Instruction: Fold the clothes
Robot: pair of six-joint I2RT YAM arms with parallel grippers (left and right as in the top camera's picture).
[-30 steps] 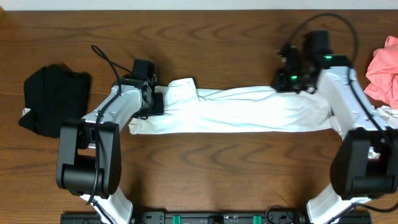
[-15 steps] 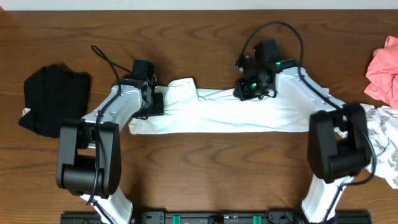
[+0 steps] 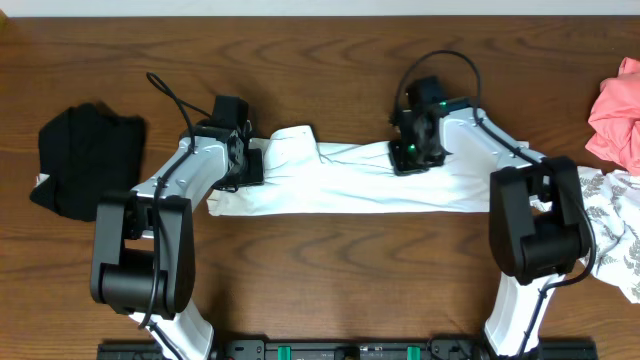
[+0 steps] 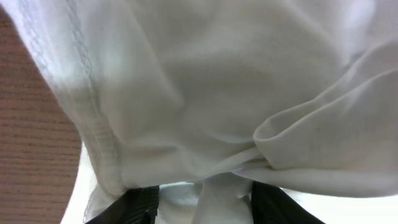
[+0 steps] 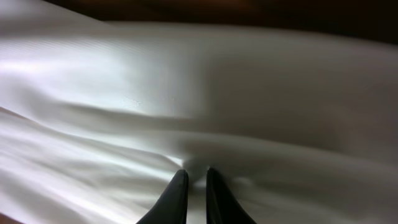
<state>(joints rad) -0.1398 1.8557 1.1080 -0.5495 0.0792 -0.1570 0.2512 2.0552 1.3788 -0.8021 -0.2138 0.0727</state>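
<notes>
White T-shirt (image 3: 340, 185) lies in a long band on the table (image 3: 320, 50), left jaws part open over it and right jaws shut against it.

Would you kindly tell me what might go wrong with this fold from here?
1. The right gripper pinches only a small pucker of the white T-shirt; it may slip, or lift just the top layer.
2. The left gripper sits part open over a bunched end, so pulling could wrinkle the strip.
3. The right arm sits close to the patterned garment and might drag it.
</notes>
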